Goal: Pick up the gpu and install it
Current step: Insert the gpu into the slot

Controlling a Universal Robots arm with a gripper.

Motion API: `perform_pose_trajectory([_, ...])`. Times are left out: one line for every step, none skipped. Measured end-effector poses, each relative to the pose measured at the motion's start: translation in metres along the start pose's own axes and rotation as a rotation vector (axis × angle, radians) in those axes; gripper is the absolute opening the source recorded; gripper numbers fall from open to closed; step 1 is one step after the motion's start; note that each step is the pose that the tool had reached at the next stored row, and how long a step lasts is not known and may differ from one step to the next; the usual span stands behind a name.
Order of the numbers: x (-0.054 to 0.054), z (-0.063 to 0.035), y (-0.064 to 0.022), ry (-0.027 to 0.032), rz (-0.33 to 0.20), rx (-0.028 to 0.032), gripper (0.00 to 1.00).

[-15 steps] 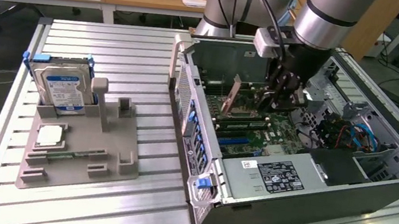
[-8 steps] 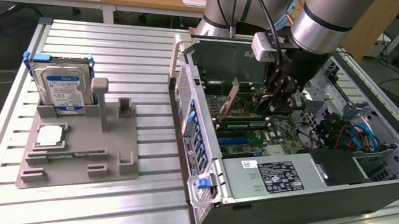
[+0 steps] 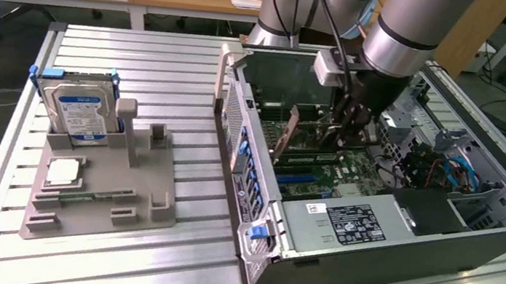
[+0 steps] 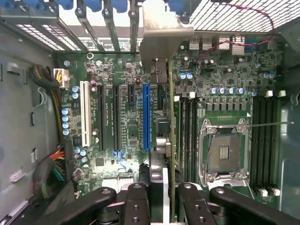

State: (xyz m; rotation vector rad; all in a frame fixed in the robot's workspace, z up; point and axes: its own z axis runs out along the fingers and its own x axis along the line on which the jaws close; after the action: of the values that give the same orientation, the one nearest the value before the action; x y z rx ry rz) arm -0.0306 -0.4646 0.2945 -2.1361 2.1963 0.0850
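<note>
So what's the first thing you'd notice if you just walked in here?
The big silver robot arm reaches down into the open dark grey computer case at the exterior view's right. Its gripper holds a thin green graphics card with a pale metal end bracket edge-on over the green motherboard. At the exterior view's left, a blue-labelled silver hard drive stands in a grey holder.

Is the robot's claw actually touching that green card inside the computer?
Touching. The wrist view shows the card standing edge-on inside the gripper, whose fingers press against both its faces with no gap.
</note>
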Motion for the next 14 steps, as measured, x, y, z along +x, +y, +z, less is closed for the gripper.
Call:
perform_pose_trajectory([0.000,0.0011,0.0001,0.0012,0.000,-0.0003,0.28])
perform_pose_trajectory([0.000,0.0028,0.0001,0.0016,0.000,-0.0005,0.28])
perform_pose_trajectory([0.001,0.0046,0.0002,0.0018,0.000,-0.0008,0.28])
perform_pose_trajectory([0.001,0.0062,0.0007,0.0020,0.001,-0.0009,0.28])
perform_pose_trajectory([0.001,0.0073,0.0018,0.0021,0.000,-0.0011,0.28])
perform_pose_trajectory([0.001,0.0085,0.0033,0.0021,0.000,-0.0013,0.28])
perform_pose_trajectory([0.001,0.0098,0.0046,0.0021,0.000,-0.0016,0.28])
perform_pose_trajectory([0.001,0.0112,0.0053,0.0020,0.000,-0.0019,0.28])
perform_pose_trajectory([0.001,0.0126,0.0058,0.0020,0.000,-0.0021,0.28])
perform_pose_trajectory([0.002,0.0140,0.0060,0.0020,0.000,-0.0026,0.28])
perform_pose_trajectory([0.002,0.0155,0.0060,0.0020,0.000,-0.0029,0.28])
perform_pose_trajectory([0.002,0.0169,0.0061,0.0021,0.000,-0.0034,0.28])
perform_pose_trajectory([0.002,0.0182,0.0062,0.0020,0.000,-0.0039,0.28])
perform_pose_trajectory([0.002,0.0192,0.0071,0.0020,0.001,-0.0040,0.28])
